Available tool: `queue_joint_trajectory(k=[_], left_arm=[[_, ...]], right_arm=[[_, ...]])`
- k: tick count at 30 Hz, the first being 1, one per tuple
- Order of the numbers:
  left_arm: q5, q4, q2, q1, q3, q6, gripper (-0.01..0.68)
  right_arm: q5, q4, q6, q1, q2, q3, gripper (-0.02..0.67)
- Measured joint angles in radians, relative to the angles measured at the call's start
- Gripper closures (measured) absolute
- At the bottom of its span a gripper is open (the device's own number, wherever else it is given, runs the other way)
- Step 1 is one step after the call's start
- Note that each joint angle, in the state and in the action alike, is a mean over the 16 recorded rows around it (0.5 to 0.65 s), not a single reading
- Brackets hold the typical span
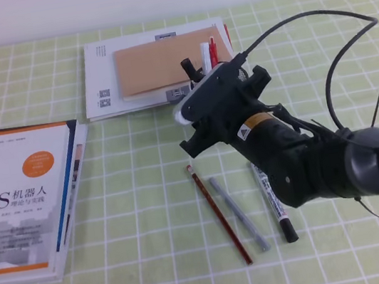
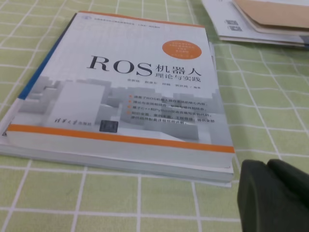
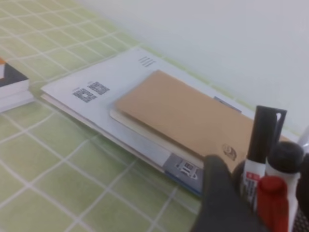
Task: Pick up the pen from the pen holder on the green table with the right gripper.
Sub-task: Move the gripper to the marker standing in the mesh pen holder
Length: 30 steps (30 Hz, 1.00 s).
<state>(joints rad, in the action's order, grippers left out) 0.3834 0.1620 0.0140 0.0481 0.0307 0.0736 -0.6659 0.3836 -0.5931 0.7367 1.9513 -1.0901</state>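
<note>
Cables trail behind the right gripper (image 1: 199, 86), which leans in low over the pen holder (image 3: 301, 220) with jaws spread wide and nothing pinched. The holder is almost wholly hidden under it; just ahead of one finger (image 3: 219, 203) pokes up the pen (image 3: 271, 203) with its red cap beside two marker tops. Beside the wrist, open green table (image 1: 150, 213) holds a loose pencil (image 1: 219, 215).
</note>
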Motion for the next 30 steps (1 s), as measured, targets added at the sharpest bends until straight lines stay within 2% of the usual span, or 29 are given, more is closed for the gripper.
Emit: queue_joint_trajectory(k=[19,30], left_arm=[[0.0,0.0,0.0,0.0,0.0,0.0,0.68],[0.0,0.0,0.0,0.0,0.0,0.0,0.68]], right_arm=[[0.009,0.076,-0.082,-0.013,0.054,-0.045,0.425],[0.001,0.093,-0.09,-0.016,0.063,-0.06,0.433]])
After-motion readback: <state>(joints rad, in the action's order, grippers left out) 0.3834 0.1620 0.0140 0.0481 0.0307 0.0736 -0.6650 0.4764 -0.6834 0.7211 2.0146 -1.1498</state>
